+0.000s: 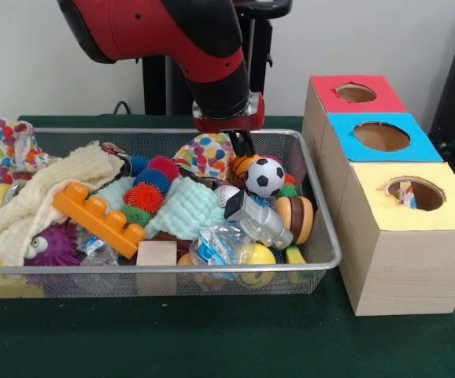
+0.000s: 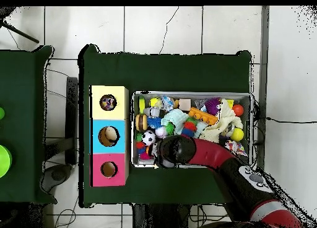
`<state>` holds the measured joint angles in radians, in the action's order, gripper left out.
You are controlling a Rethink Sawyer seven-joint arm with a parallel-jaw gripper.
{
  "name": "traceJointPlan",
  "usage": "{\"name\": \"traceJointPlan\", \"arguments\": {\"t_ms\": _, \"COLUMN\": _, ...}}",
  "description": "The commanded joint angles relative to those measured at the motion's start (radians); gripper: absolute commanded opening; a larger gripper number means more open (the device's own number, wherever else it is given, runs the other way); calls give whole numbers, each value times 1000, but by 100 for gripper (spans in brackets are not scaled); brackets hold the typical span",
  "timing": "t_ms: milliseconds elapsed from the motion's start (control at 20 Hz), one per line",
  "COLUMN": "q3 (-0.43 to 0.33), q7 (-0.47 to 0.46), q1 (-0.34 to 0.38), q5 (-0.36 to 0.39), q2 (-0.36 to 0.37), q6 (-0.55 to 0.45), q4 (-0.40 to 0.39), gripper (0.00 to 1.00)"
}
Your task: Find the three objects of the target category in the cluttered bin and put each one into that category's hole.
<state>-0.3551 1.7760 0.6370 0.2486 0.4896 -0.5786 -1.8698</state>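
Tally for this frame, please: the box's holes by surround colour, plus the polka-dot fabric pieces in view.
Red-surround hole: 1
Blue-surround hole: 1
Yellow-surround hole: 1
Polka-dot fabric pieces: 3
Total: 6

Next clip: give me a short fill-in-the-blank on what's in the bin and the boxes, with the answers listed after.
1. A dotted cloth scrap shows inside the hole with the ____ surround.
2. The robot's hand hangs over the far side of the bin, beside a dotted cloth and a black-and-white ____ ball.
3. Another dotted cloth lies in the bin's far ____ corner in the front view.
4. The orange building block rests partly on the ____ waffle cloth.

Answers: yellow; soccer; left; cream
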Motion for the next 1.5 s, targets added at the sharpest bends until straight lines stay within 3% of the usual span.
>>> {"name": "traceJointPlan", "arguments": {"t_ms": 50, "q3": -19, "q7": -56, "q1": 33, "q5": 57, "q2": -80, "q6": -36, "q4": 13, "gripper": 0}}
{"name": "traceJointPlan", "arguments": {"t_ms": 350, "q3": -26, "q7": -53, "q1": 45, "q5": 35, "q2": -70, "q6": -69, "q4": 16, "gripper": 0}}
{"name": "traceJointPlan", "arguments": {"t_ms": 650, "q3": -41, "q7": -58, "q1": 58, "q5": 18, "q2": -5, "q6": -126, "q4": 0, "gripper": 0}}
{"name": "traceJointPlan", "arguments": {"t_ms": 950, "q3": -23, "q7": -45, "q1": 60, "q5": 74, "q2": -51, "q6": -14, "q4": -31, "gripper": 0}}
{"name": "traceJointPlan", "arguments": {"t_ms": 1200, "q3": -42, "q7": -24, "q1": 59, "q5": 54, "q2": -13, "q6": -33, "q4": -64, "gripper": 0}}
{"name": "traceJointPlan", "arguments": {"t_ms": 1500, "q3": -21, "q7": -6, "q1": 32, "q5": 84, "q2": -45, "q6": 20, "q4": -57, "gripper": 0}}
